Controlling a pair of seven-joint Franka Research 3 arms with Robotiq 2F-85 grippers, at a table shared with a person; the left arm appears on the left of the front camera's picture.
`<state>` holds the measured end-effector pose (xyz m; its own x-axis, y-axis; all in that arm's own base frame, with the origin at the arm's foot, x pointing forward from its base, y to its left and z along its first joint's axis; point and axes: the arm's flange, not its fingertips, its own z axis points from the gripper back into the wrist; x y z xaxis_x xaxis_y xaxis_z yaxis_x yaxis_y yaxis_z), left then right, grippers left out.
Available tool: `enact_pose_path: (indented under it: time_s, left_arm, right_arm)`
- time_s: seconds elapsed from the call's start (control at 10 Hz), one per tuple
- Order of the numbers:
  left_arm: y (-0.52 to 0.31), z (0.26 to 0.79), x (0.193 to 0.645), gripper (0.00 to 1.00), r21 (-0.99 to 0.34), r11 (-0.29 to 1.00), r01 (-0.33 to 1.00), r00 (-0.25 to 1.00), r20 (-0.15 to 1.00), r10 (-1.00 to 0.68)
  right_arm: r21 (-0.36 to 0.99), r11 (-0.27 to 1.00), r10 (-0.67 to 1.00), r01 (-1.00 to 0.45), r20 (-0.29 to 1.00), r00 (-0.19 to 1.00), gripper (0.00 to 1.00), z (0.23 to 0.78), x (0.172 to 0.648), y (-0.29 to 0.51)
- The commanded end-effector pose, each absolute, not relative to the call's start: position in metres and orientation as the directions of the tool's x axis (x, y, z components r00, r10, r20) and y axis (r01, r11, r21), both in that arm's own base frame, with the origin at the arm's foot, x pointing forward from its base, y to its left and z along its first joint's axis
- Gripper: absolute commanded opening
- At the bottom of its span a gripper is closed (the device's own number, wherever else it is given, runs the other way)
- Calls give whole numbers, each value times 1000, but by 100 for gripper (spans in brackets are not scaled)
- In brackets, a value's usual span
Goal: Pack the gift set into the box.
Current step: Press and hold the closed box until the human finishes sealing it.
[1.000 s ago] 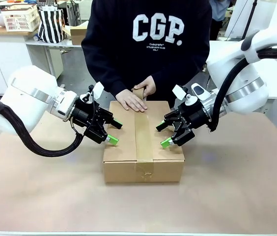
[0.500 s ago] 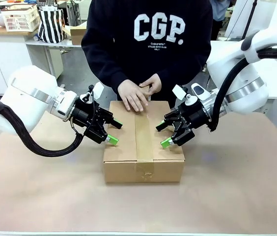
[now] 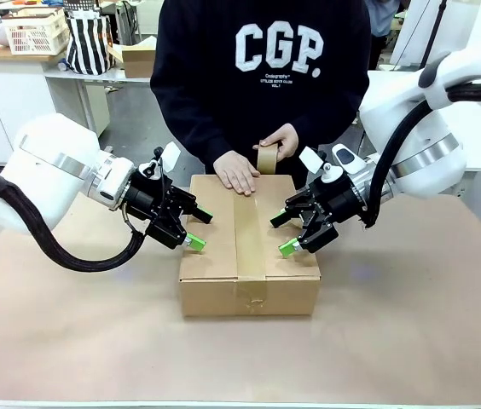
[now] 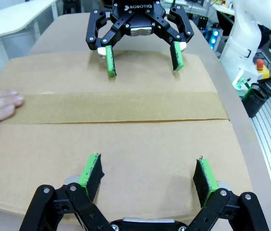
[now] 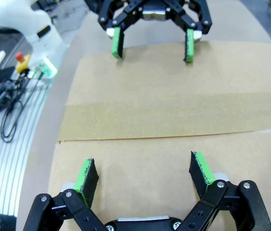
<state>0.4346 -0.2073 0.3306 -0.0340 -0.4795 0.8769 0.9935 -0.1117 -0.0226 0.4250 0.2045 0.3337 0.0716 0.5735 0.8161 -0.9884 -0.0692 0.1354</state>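
Box (image 3: 249,256), brown corrugated cardboard, sits closed at the middle of the table (image 3: 411,341), its top flaps folded flat. A strip of brown tape (image 3: 248,230) runs along the centre seam from the far edge to the near edge and down the front face. In the left wrist view the same strip (image 4: 116,107) crosses the lid from side to side.

Left gripper (image 3: 196,228) hovers over the box's left half, jaws open and holding nothing, green pads pointing down toward the lid; whether they touch the cardboard cannot be told. Right gripper (image 3: 285,233) mirrors it over the right half, jaws likewise spread and empty. The two grippers face each other across the tape. In the left wrist view the left gripper (image 4: 148,175) frames bare cardboard, with the right gripper (image 4: 142,60) opposite; in the right wrist view the right gripper (image 5: 142,175) does the same, with the left gripper (image 5: 152,48) beyond the tape.

At the far side stands a person in a dark sweatshirt (image 3: 262,77) printed with white letters. One hand (image 3: 236,173) lies flat on the far end of the lid beside the tape; the other hand (image 3: 281,141) holds a roll of tape (image 3: 267,158) just above the box's far edge.
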Motion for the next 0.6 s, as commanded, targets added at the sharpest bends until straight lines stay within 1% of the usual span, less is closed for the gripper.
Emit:
enact_pose_path:
  time_s: [0.0, 0.5]
  left_arm:
    - [-207, 329, 434, 100, -25, -109, 994, -31, 877, -479]
    - [-207, 329, 434, 100, -25, -109, 994, -31, 877, -479]
  right_arm:
    - [127, -62, 571, -990, 818, 69, 100, 329, 423, 205]
    - [127, -62, 571, -990, 818, 69, 100, 329, 423, 205]
